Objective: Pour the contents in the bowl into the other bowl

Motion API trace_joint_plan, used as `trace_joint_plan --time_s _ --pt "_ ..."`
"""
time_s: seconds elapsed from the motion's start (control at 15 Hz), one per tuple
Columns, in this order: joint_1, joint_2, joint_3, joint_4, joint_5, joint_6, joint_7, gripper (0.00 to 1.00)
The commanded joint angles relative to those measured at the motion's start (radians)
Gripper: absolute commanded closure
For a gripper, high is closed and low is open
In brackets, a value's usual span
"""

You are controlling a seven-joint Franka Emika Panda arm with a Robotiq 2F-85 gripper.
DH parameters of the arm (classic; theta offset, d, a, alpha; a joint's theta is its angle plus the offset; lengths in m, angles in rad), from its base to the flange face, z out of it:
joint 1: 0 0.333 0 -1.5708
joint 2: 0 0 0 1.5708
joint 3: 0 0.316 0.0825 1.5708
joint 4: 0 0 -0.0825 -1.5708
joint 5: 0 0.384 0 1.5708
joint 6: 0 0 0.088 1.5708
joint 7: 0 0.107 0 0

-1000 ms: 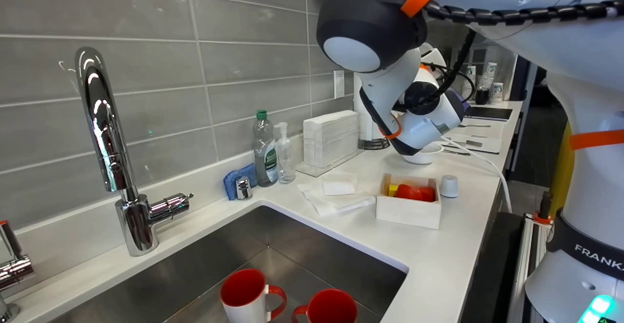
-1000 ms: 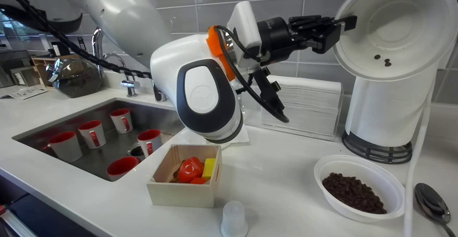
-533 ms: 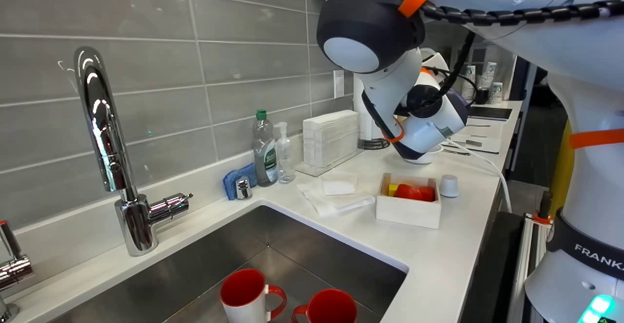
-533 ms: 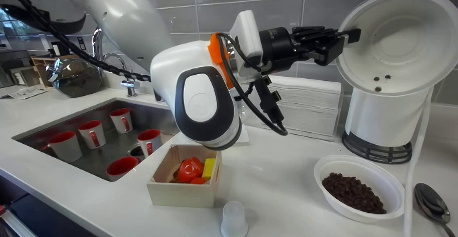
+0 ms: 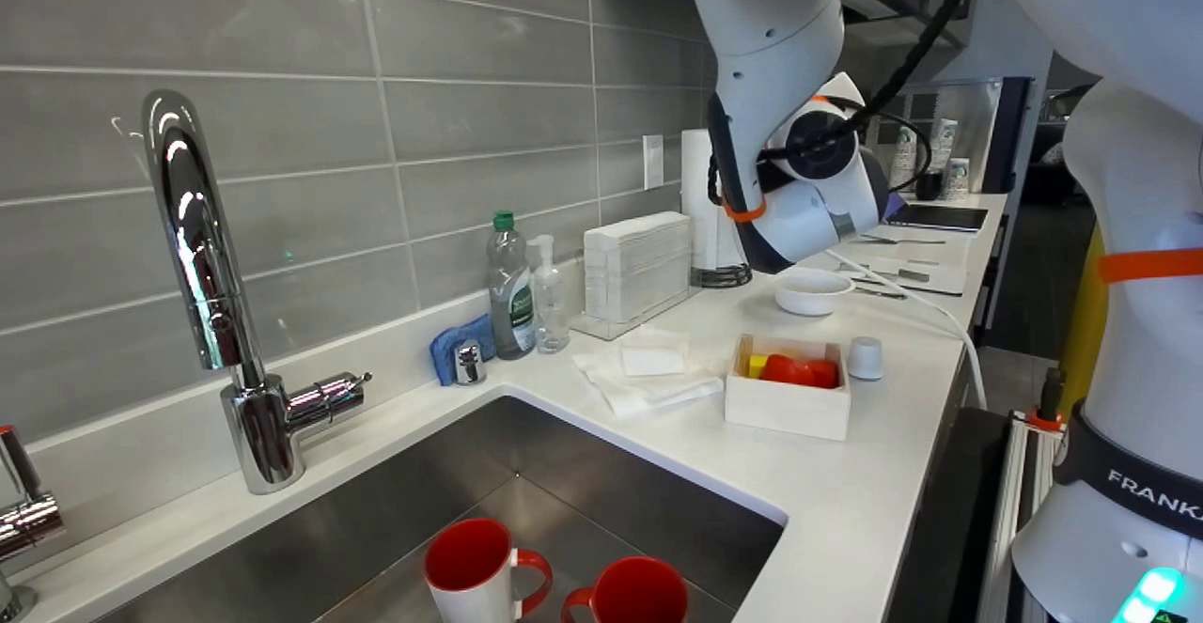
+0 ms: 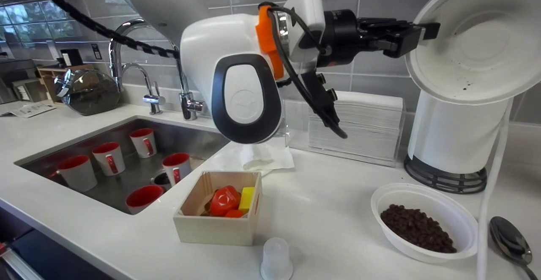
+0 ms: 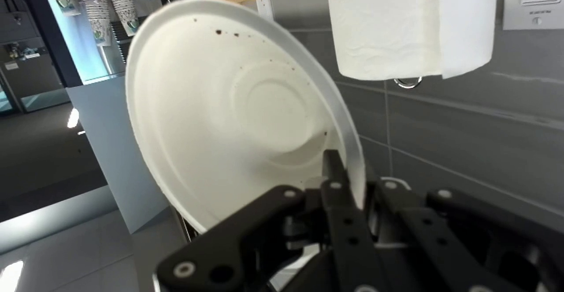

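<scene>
- Your fingers (image 6: 431,31) are narrow, pinched on the rim of the held bowl (image 6: 482,43); in an exterior view they sit at nine o'clock on that rim, in the wrist view at about four.
- You have the held bowl tipped on its side, mouth turned sideways, high over the desk (image 6: 329,212) and well apart from it.
- Below it, toward half past six in an exterior view, the lower bowl (image 6: 446,209) stands upright on the desk with plenty of dark bits (image 6: 416,228) in it.
- Your pour looks all but done: the dark bits lie in the lower bowl, and the held bowl shows only a few crumbs (image 7: 219,32), the clearest toward its eleven o'clock rim in the wrist view.
- Left for you, most likely: shake off those crumbs, turn the held bowl upright, set it down and let go.
- Before any shake, check your line: you cannot tell whether the held bowl hangs straight above the lower bowl.
- Mind the paper roll (image 6: 450,140) at half past twelve and the spoon (image 6: 511,237) just past three from the lower bowl.
</scene>
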Motion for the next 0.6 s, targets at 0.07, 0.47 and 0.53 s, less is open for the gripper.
trace_joint_plan --time_s 0.07,0.47,0.53 --pt "-0.044 -0.288 0.067 0.014 -0.006 -0.067 -0.300 1.00" --pt "0.186 -0.374 -0.127 0.026 0.036 -0.502 -0.497 1.00" --pt "0.238 -0.369 -0.171 0.037 0.062 -0.580 -0.531 1.00"
